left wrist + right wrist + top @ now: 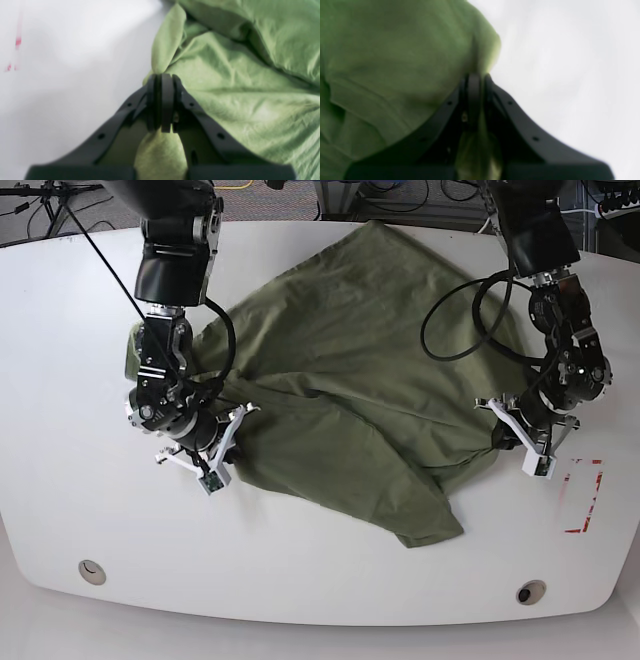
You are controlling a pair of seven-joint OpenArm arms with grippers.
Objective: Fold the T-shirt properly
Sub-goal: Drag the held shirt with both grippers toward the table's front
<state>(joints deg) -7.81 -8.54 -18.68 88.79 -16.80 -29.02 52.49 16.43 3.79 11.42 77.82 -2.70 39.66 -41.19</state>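
Olive-green T-shirt (pixel 340 360), plain, soft and wrinkled. Spread loosely across the middle of the white table (pixel 60 510), partly bunched and creased, not flat. One corner trailing toward the near edge. Pinched at both side edges, the cloth gathered and ridged there.

left gripper (pixel 163 100): jaws clamped on fold | T-shirt (pixel 237 82): wrinkled, right | table (pixel 70 75): white, left

White rounded tabletop (pixel 320 580). Red marks (pixel 583 495) near right edge. Round holes in the near edge: one left (pixel 91 571), one right (pixel 531 592). Black cables (pixel 400 195) beyond far edge.
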